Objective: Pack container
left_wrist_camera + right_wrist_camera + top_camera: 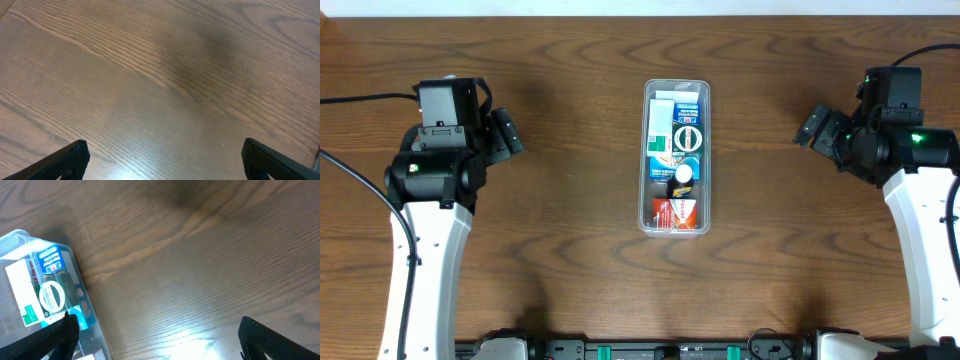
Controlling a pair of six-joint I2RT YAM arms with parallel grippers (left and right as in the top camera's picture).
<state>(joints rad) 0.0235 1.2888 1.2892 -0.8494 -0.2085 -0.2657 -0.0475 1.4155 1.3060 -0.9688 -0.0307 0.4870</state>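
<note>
Item: one container [645, 160], a clear long tub with rounded corners, upright at mid-table before me, filled with small packets [677, 140].

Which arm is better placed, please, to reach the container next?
Probably the right: its wrist view shows the container near the open right tool, whereas the left tool faces only table. Overhead, both sit similarly far away.

Container [647, 150] centred on table [560, 210], small boxes [672, 135] inside, left end effector [510, 135] leftward, right end effector [815, 128] rightward
</note>
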